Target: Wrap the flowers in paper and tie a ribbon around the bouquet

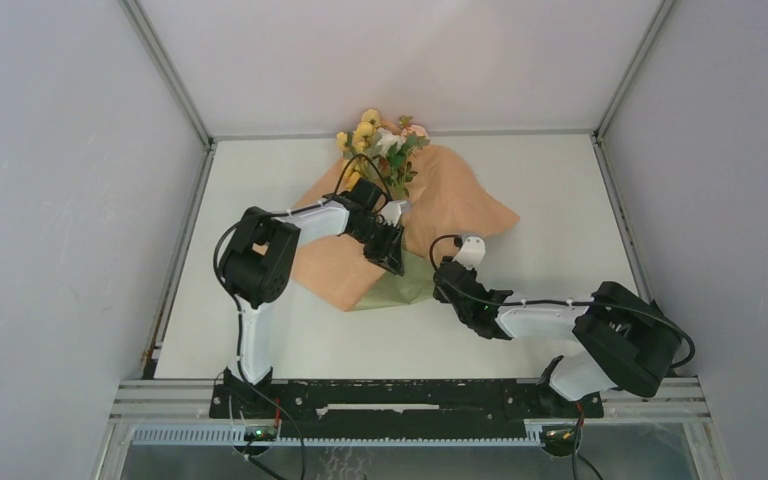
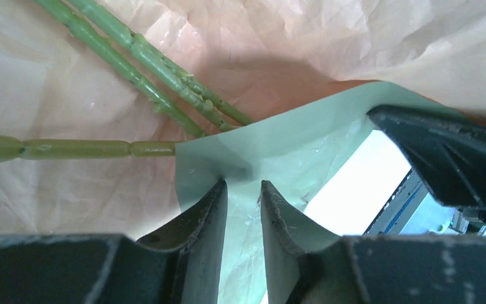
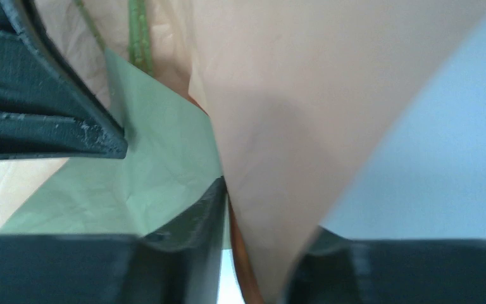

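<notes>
The paper (image 1: 460,195) lies peach side up at the back of the table, both sides spread out. The flowers (image 1: 385,140) stick out of its far end, and their green stems (image 2: 139,54) run across the peach sheet. A green flap (image 2: 291,139) is raised at the near corner. My left gripper (image 1: 392,255) (image 2: 243,187) is over this flap, its fingers a little apart. My right gripper (image 1: 452,268) (image 3: 269,209) is just to the right, closing, with the peach edge (image 3: 291,95) hanging between its fingers. The ribbon is out of view.
The white table (image 1: 580,180) is boxed in by grey walls at the left, right and back. A black rail (image 1: 410,400) with the arm bases runs along the near edge. The two grippers are close together; the left finger (image 3: 44,107) shows in the right wrist view.
</notes>
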`<state>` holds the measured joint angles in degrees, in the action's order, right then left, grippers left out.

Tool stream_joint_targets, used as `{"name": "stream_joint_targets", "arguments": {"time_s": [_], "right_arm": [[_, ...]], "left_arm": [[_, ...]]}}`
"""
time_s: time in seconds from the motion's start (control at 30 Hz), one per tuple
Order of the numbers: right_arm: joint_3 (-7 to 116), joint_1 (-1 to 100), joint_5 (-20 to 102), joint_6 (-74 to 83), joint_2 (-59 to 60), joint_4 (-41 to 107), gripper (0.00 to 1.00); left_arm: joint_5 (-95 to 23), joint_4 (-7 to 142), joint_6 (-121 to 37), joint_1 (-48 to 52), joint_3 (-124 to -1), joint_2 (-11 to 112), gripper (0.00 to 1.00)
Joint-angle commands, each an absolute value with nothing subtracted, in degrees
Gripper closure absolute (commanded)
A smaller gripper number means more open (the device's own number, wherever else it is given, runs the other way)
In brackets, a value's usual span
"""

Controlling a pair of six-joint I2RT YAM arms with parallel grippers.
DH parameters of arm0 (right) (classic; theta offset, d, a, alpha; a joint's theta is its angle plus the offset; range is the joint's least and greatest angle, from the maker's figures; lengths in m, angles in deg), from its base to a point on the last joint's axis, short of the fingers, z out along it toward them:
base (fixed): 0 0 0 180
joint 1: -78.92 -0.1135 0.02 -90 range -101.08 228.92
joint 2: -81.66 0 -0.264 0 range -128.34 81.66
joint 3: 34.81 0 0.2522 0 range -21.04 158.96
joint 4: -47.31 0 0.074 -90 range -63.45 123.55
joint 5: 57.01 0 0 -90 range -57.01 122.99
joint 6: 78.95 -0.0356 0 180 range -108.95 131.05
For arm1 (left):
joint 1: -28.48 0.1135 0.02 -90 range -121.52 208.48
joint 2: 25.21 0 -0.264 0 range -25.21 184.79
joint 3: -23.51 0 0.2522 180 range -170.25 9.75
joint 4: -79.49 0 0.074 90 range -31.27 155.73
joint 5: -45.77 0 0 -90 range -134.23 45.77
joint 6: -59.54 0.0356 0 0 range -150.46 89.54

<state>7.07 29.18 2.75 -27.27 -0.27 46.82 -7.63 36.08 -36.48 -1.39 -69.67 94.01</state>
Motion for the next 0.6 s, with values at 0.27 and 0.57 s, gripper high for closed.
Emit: {"name": "stream_joint_targets", "arguments": {"time_s": [0.27,0.57], "right_arm": [[9.9,27.7,0.8,-23.6,1.2,42.7,0.91],[9.9,27.1,4.7,-28.3,6.1,37.2,0.9]], "left_arm": [[-17.1,26.3,-22.4,-6.0,-72.8,83.9,0.59],[-14.6,30.8,-28.1,-9.3,-73.0,87.3,0.59]]}}
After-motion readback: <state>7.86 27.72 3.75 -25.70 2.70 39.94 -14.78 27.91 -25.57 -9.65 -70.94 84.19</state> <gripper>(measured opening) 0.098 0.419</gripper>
